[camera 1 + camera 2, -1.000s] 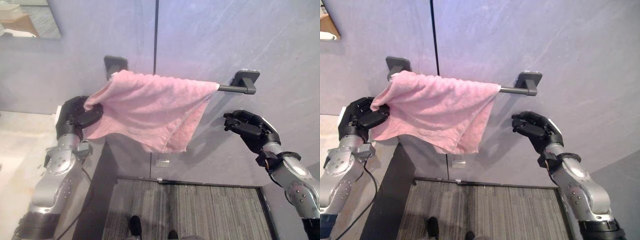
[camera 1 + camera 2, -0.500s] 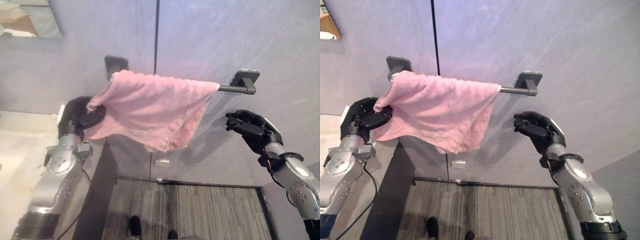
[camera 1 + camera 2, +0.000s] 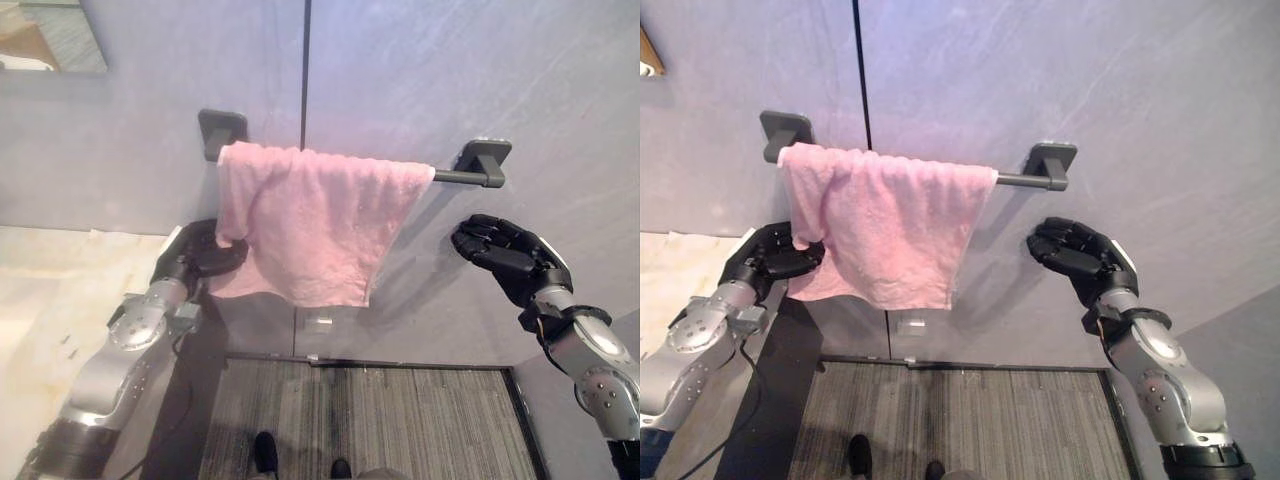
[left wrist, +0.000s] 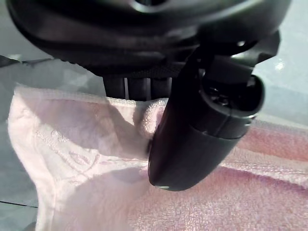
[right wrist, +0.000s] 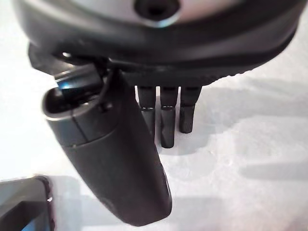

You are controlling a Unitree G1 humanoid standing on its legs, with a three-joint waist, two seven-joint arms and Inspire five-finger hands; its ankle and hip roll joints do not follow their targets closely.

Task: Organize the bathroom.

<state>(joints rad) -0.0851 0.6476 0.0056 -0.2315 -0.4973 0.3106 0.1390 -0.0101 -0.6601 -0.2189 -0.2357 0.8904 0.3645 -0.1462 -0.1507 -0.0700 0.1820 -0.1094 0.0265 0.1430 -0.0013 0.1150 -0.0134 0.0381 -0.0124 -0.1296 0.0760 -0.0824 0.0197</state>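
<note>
My left wrist view is showing what the head views are hiding: my thumb (image 4: 202, 130) is pressing the pink towel (image 3: 315, 220) against my fingers (image 4: 137, 89), so my left hand (image 3: 205, 255) is pinching the towel's lower left edge. The towel is hanging draped over the dark towel bar (image 3: 455, 177) on the grey wall (image 3: 450, 70), its long side running along the bar and its folds falling straight down. My right hand (image 3: 1080, 255) is floating just below the bar's right bracket (image 3: 1052, 160), fingers loosely curled and grasping nothing.
</note>
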